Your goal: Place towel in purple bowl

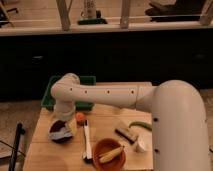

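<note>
The purple bowl point(61, 132) sits on the left part of the wooden table point(45, 155). A pale grey towel point(59, 133) lies in it, draped over its front. My white arm point(100, 94) reaches from the right across the table and bends down at the left. My gripper point(64, 117) hangs just above the bowl's far edge, mostly hidden behind the arm's wrist.
A green bin point(52, 95) stands at the table's back left. An orange ball point(80, 117) lies beside the bowl. A black-and-white utensil point(86, 140), an orange bowl with a banana point(110, 154), a brush block point(126, 132), a green vegetable point(141, 125) and a white cup point(141, 145) lie to the right.
</note>
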